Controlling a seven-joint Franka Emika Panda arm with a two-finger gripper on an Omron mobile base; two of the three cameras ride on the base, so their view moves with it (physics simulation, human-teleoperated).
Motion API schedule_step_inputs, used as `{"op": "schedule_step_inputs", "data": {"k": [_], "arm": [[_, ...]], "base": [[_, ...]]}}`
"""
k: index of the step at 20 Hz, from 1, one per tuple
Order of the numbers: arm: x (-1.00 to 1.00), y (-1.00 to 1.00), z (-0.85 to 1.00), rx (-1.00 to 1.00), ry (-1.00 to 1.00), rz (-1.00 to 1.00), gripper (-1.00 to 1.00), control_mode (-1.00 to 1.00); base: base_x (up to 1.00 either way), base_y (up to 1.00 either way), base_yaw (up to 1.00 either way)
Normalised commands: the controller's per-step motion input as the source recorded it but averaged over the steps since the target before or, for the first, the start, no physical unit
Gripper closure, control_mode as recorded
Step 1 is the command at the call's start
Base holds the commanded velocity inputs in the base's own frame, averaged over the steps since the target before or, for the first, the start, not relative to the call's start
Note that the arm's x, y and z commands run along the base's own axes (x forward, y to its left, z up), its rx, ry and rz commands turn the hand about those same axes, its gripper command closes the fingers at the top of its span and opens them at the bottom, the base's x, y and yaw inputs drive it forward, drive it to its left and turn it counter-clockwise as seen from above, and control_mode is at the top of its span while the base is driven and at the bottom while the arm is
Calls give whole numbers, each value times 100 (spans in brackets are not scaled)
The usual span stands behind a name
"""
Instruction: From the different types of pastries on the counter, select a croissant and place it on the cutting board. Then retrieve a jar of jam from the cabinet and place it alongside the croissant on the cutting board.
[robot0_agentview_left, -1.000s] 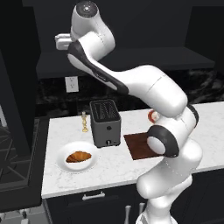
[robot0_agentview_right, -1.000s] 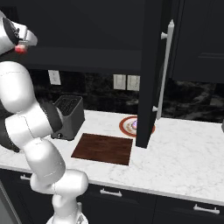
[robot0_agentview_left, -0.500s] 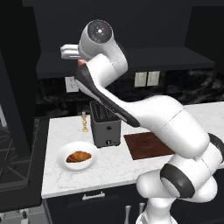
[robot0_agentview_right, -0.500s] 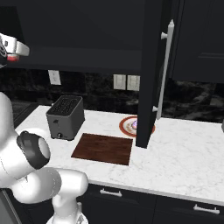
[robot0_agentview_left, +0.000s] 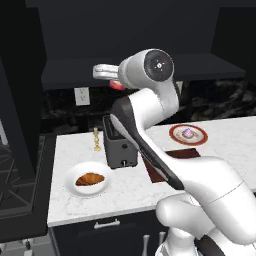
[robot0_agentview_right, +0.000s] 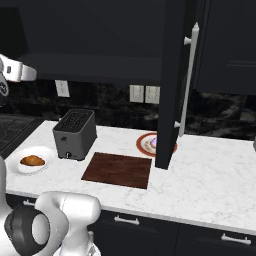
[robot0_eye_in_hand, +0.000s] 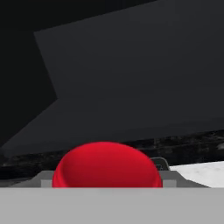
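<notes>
Jar: a red-lidded jar (robot0_eye_in_hand: 107, 165) was seen in the hand view, pressed low between the two finger tips; in the left base view a red spot (robot0_agentview_left: 118, 85) was visible under the hand, high up by the cabinet shelf.
End effector: the end effector (robot0_agentview_left: 116, 84) was judged to be clenched on the jar, with the grey finger pads seen touching both sides of the lid.
Croissant: the croissant (robot0_agentview_left: 90, 179) was found lying on a white plate (robot0_agentview_left: 75, 190) at the left end of the counter (robot0_agentview_left: 225, 140), not on the board.
Board: the board (robot0_agentview_right: 119, 169) was seen bare, flat on the counter, between the toaster (robot0_agentview_right: 74, 133) and the orange-rimmed plate (robot0_agentview_left: 177, 137) carrying the purple pastry (robot0_agentview_left: 187, 133).
Key relation: the board was judged to lie well below the end effector and off to the arm's right, past the toaster; the jar would need to be carried down and rightward, clear of the toaster's top.
Board axis: its long side was seen running along the counter's length.
Progress: judged out of order, as the croissant step appeared undone.
</notes>
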Motion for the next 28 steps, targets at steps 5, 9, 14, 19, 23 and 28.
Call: {"op": "schedule_step_inputs", "data": {"k": [5, 9, 14, 19, 23, 28], "arm": [[-92, -48, -3, 5, -8, 0, 100, -100], [-92, -34, -6, 2, -4, 2, 100, -100], [-73, -35, 0, 3, 0, 5, 100, -100], [-43, -52, -12, 6, 3, 1, 100, -100], [-56, -48, -19, 8, 9, 0, 100, -100], [-63, -40, -18, 5, 1, 0, 100, -100]], "base": [[0, 0, 0], [0, 0, 0], [0, 0, 0], [0, 0, 0], [0, 0, 0], [0, 0, 0]]}}
